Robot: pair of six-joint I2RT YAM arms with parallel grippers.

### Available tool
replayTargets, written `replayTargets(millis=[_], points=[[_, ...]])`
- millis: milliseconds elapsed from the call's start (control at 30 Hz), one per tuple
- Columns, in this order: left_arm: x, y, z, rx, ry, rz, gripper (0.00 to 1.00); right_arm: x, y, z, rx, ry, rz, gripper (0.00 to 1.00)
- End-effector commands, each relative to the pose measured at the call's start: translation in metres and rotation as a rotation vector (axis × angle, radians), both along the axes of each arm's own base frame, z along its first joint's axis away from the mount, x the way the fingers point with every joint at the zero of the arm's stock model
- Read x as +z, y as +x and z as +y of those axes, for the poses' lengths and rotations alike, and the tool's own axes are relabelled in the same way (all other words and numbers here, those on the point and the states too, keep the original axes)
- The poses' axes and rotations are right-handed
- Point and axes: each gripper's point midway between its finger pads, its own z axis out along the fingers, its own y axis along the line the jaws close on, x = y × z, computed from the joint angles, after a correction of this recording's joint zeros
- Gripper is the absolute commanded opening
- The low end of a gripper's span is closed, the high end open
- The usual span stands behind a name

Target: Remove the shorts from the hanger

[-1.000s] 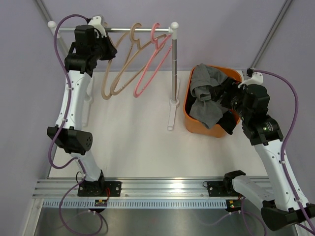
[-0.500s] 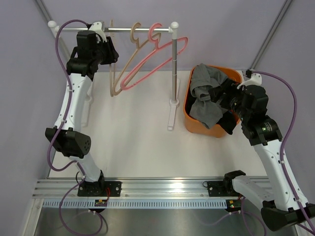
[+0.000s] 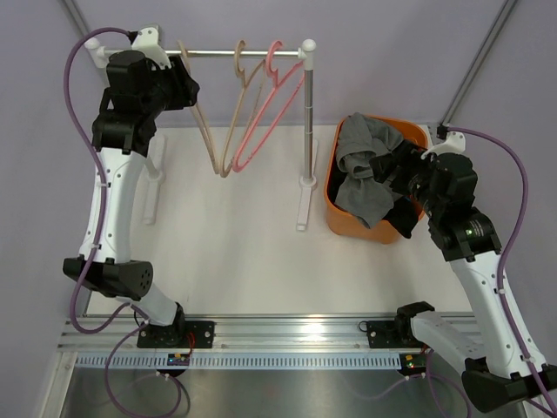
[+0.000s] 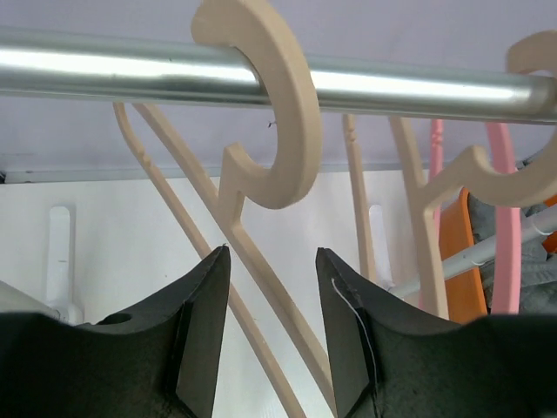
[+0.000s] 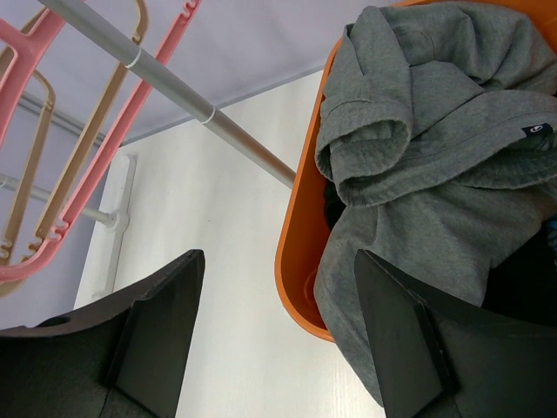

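The right gripper (image 5: 278, 254) hovers over the clothes in the orange basket (image 5: 291, 252). Its fingers are spread wide, with nothing between them. The grey shorts (image 5: 418, 157) lie crumpled on top in the basket, one edge draped toward the rim. Black shorts (image 3: 402, 219) show under them at the near side. The printed pair cannot be made out.

Left of the basket stands the rack post (image 3: 306, 122) on the white table (image 3: 226, 252). From the rail (image 3: 218, 52) hang a pink hanger (image 3: 261, 122) nearest the post and two beige hangers (image 3: 228, 131) further left.

At the far left the left gripper (image 4: 271, 252) is raised just under the rail. Its jaws are apart below the hook (image 4: 278, 113) of the leftmost beige hanger. That hanger's arm crosses the gap, and neither finger touches it.
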Motion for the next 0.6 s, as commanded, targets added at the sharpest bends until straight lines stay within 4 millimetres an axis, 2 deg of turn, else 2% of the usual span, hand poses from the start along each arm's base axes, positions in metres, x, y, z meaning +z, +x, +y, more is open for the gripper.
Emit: replayTargets(millis=[0, 33, 100, 167, 267, 300, 333, 433, 467, 567], points=[[0.023, -0.020, 0.008, 0.029, 0.010, -0.058, 0.48, 0.008, -0.006, 0.002, 0.018, 0.011, -0.025, 0.78], [0.018, -0.021, 0.011, 0.047, 0.016, -0.048, 0.50, 0.010, -0.006, 0.001, 0.014, 0.013, -0.031, 0.78], [0.022, -0.031, 0.014, 0.058, 0.015, -0.067, 0.51, 0.010, -0.007, 0.000, 0.011, 0.006, -0.027, 0.78], [0.017, -0.035, 0.014, 0.053, 0.010, -0.059, 0.52, 0.011, -0.008, -0.002, 0.004, 0.000, -0.028, 0.79], [0.025, -0.052, 0.012, 0.040, 0.004, -0.081, 0.53, 0.015, -0.013, -0.004, 0.001, -0.002, -0.039, 0.79], [0.030, -0.058, 0.010, 0.030, 0.002, -0.100, 0.54, 0.016, -0.015, -0.005, 0.001, -0.004, -0.040, 0.79], [0.044, -0.072, 0.009, 0.014, 0.000, -0.140, 0.55, 0.019, -0.017, -0.006, -0.002, -0.004, -0.049, 0.80], [0.062, -0.100, -0.008, -0.053, -0.009, -0.193, 0.59, 0.023, -0.023, -0.012, -0.015, -0.029, -0.062, 0.82], [0.072, -0.117, -0.020, -0.100, -0.016, -0.220, 0.61, 0.025, -0.026, -0.013, -0.016, -0.037, -0.069, 0.86], [0.073, -0.151, -0.048, -0.200, -0.017, -0.226, 0.61, 0.029, -0.033, -0.016, -0.010, -0.055, -0.075, 0.95]])
